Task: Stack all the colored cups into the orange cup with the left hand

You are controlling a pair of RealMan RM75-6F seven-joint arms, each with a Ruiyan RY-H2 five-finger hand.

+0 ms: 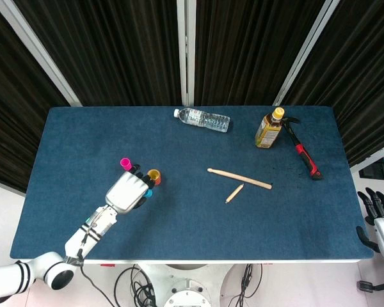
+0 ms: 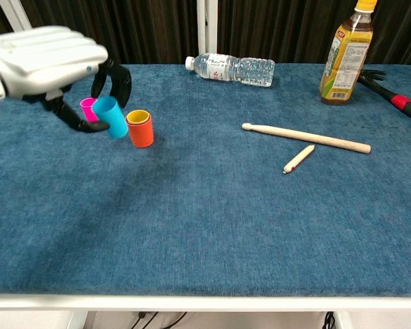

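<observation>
A: How should this step go?

B: The left hand [image 2: 44, 58] grasps the blue cup [image 2: 110, 116], lifted and tilted just left of the orange cup [image 2: 140, 128]. I'd level it upright, centre it over the orange cup's mouth, lower it, then let go. A yellow cup [image 2: 138, 116] seems already nested inside, so the blue one has to seat in that.

A: What could spoil it?

B: Clipping the orange cup's rim and tipping it.

A: Count things, left to right.

B: 1 pink cup [image 2: 88, 108] left of the orange cup, 1 blue cup, 1 orange cup with 1 yellow inside. Right of the orange cup: 1 water bottle [image 2: 230, 68], 1 drumstick [image 2: 305, 138], 1 short stick [image 2: 299, 158], 1 tea bottle [image 2: 343, 56], 1 hammer [image 2: 394, 96].

A: The right hand [image 1: 377, 220]?

B: Far right, off the table [image 1: 198, 230]. It is open and empty.
</observation>
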